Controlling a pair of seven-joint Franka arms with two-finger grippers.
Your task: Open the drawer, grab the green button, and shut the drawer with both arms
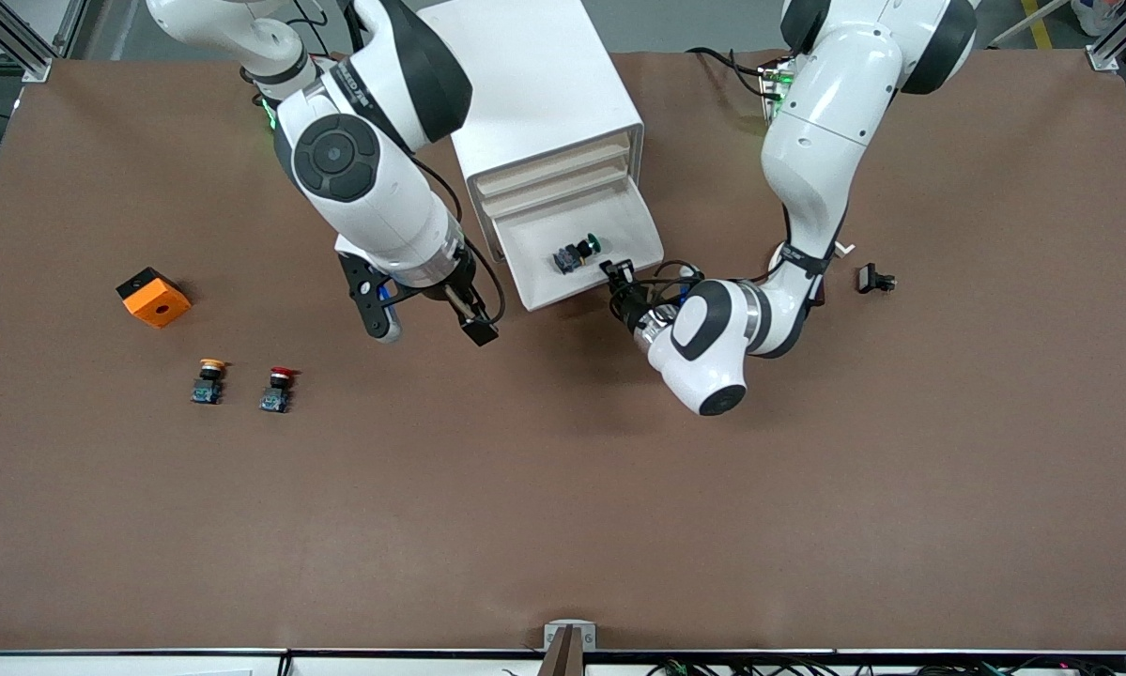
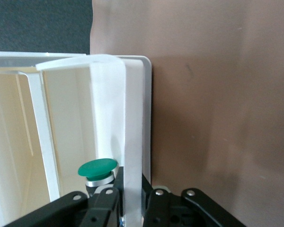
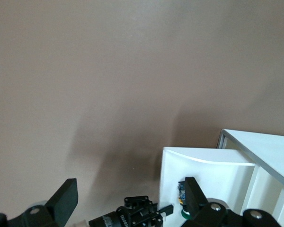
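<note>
Left gripper (image 1: 616,274) pinches drawer (image 1: 609,272) front wall; right gripper (image 1: 428,319) spread above table (image 1: 563,488).

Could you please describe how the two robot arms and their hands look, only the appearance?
Both arms are glossy white with rounded segments, black joint bands and round black joint caps. The right arm carries small printed lettering on a black band. Each ends in a black two-fingered hand: the right hand, the left hand. Thin black cables loop beside both wrists. Green lights glow near each arm's upper part.
</note>
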